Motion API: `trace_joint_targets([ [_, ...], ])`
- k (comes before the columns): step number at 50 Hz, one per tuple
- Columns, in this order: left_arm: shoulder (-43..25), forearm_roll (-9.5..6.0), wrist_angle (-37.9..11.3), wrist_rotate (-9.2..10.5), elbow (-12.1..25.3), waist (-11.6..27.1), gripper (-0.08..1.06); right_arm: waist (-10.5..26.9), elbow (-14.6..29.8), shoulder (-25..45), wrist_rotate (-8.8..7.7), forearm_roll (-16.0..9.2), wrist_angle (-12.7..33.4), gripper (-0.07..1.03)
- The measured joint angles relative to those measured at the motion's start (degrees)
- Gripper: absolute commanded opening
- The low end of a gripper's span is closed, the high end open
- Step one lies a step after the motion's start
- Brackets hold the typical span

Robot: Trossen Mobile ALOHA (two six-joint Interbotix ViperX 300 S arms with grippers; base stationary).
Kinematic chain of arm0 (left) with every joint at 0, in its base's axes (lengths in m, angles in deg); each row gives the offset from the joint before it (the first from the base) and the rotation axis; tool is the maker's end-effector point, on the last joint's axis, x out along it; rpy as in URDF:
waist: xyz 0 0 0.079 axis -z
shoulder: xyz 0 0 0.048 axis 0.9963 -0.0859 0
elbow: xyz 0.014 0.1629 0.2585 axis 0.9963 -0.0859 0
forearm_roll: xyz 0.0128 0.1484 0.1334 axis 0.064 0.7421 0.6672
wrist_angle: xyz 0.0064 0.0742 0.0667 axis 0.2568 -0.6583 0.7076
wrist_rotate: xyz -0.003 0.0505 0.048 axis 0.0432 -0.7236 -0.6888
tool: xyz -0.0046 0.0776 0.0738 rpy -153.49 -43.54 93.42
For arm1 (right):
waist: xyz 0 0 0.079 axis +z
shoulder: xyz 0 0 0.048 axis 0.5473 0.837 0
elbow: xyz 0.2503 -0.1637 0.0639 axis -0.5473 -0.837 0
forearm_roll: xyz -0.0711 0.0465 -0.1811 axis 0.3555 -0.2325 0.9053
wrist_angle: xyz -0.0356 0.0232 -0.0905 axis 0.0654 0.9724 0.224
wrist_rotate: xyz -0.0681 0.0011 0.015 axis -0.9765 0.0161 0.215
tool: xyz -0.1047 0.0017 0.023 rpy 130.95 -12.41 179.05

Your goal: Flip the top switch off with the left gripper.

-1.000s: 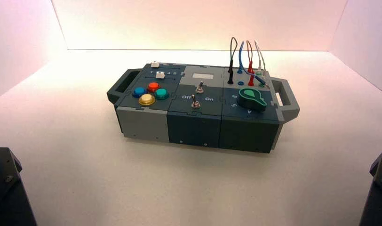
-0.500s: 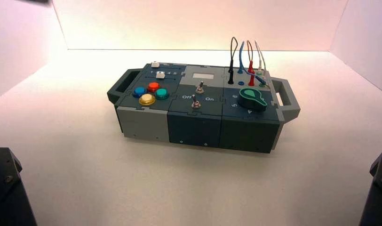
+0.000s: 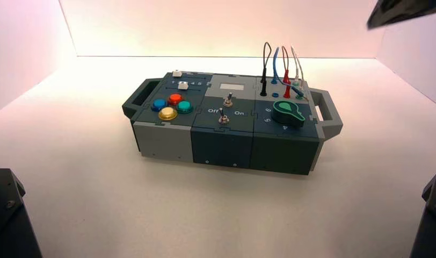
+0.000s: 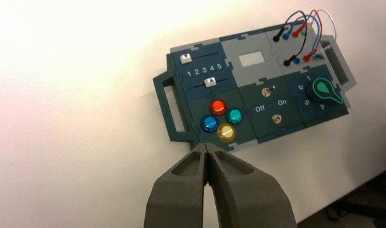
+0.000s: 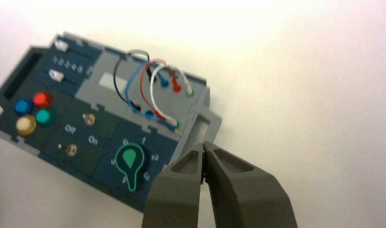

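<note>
The left gripper is held raised near the left front corner of the box, with the coloured buttons just beyond its tips in the left wrist view. Its two pointed fingers are brought together at the tips, nothing is seen gripped between them, and no contact with the box is shown

The top switch, a small silvery metal toggle, is set in the middle section of the box, behind the bottom toggle switch and in front of the pale display window. Its lever is seen tilted toward the side lettered "On" in the left wrist view

On the left part of the box, red, blue, green and yellow push buttons are grouped, with two white sliders behind them. On the box's right part, the green-outlined rotary knob is placed in front of the plugged wires

The right gripper is held raised near the right side of the box, its fingertips closed together, with nothing seen between them
</note>
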Motion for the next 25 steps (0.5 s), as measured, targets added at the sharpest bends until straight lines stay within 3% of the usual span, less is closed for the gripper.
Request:
trace_joint_targets([
  [9,-3.08,-0.26,-0.09,-0.09,0.09,2.02,-0.03,0.00,2.11,10.81,0.00,-1.76,1.67,-0.02],
  [13,-6.15,-0.18,0.35,-1.41,0.35,3.69,-0.03,0.00,3.34,13.62,-0.09,-2.46,1.93,-0.02],
  [25,-14.77,-0.18,2.72,-4.04,3.43,8.17,-0.03,0.00,7.29,21.71,-0.09,-7.73,0.88,-0.02],
])
